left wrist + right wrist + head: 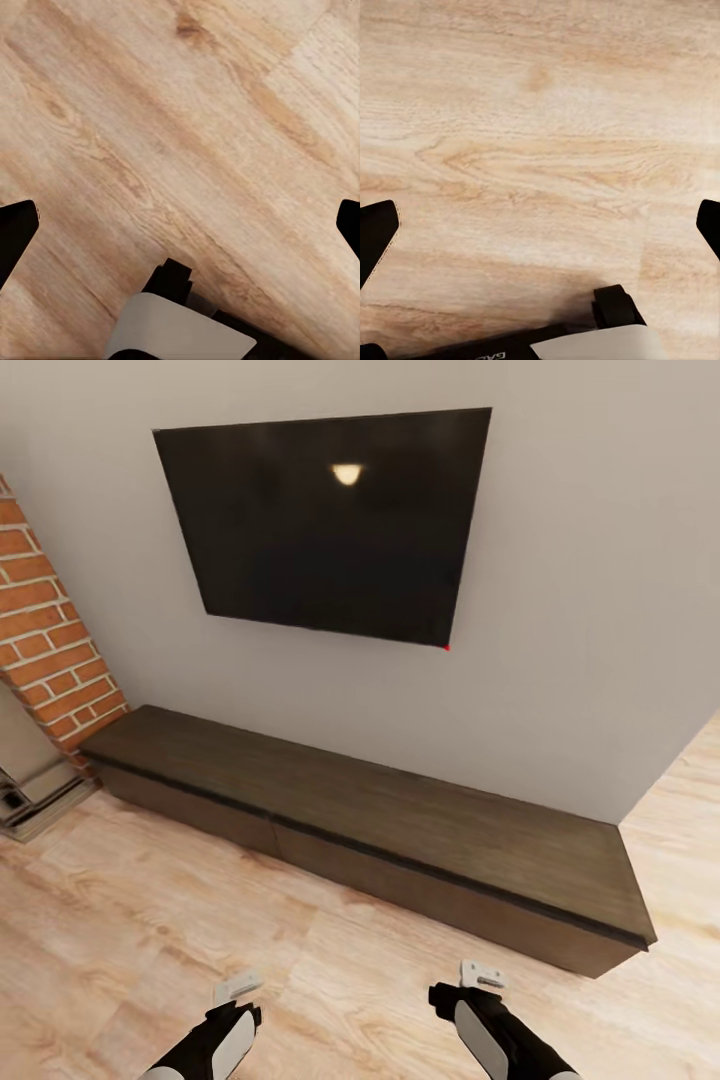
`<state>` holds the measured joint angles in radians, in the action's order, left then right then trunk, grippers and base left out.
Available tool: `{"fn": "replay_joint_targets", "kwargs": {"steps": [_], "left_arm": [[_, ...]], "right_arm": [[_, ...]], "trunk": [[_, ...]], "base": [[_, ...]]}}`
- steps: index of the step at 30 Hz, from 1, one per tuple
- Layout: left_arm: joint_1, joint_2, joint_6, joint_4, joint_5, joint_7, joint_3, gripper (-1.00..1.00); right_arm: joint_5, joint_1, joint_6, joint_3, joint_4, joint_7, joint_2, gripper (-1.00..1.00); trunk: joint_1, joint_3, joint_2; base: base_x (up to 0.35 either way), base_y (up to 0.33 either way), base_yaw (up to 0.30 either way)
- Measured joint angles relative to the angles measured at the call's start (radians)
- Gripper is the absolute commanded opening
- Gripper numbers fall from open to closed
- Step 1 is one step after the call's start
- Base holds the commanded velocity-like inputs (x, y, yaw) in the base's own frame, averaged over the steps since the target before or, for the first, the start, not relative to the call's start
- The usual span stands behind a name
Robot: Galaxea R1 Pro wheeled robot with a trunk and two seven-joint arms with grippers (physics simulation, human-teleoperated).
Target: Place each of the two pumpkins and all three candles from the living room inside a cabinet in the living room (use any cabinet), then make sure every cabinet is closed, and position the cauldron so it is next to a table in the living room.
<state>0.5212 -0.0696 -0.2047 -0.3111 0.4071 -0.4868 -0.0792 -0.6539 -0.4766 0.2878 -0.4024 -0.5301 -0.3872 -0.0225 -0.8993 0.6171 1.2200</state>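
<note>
Pale grey wall [590, 610] ahead of you, with light oak plank floor [130, 920] below it, running up to the cabinet's base.

Flat black wall-mounted screen [325, 525] hangs on that wall directly above the cabinet; a small glare spot shows near its upper middle.

The cabinet [370, 815]: long, low, dark-brown wood, set flush against the wall. Its top is bare. Two wide handleless fronts are visible, both flush, with no gap showing. This is the task's thing you have in sight.

Red brick column [45, 630] stands just past the cabinet's left end. At its foot there is a grey stepped base, close to the cabinet's left corner.

Your arms sit in front of the cabinet, over bare floor, well apart from it. Left gripper [238, 988] is before the cabinet's middle seam; its fingers [16, 234] are spread wide in the left wrist view, with floorboards between them and nothing held. Right gripper [482, 974] is before the cabinet's right half; its fingers [376, 236] are likewise spread wide and empty over the planks.
</note>
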Motion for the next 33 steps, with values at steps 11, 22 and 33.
{"fn": "replay_joint_targets", "kwargs": {"steps": [11, 22, 33], "left_arm": [[0.0, 0.001, 0.0, 0.0, 0.0, 0.0, 0.0, 1.0], [0.0, 0.0, 0.0, 0.0, 0.0, 0.0, 0.0, 1.0], [0.0, 0.0, -0.001, 0.0, 0.0, 0.0, 0.0, 1.0]], "right_arm": [[-0.002, 0.0, -0.016, -0.005, 0.0, 0.0, 0.007, 1.0], [-0.002, 0.0, -0.017, -0.004, 0.0, 0.0, 0.009, 1.0], [-0.003, 0.0, -0.018, -0.004, 0.0, 0.0, 0.009, 1.0]], "trunk": [[0.023, -0.019, -0.042], [0.065, -0.053, -0.119], [0.107, -0.088, -0.196]], "base": [[0.0, 0.0, 0.283], [0.0, 0.0, 0.283], [0.0, 0.0, 0.283]]}}
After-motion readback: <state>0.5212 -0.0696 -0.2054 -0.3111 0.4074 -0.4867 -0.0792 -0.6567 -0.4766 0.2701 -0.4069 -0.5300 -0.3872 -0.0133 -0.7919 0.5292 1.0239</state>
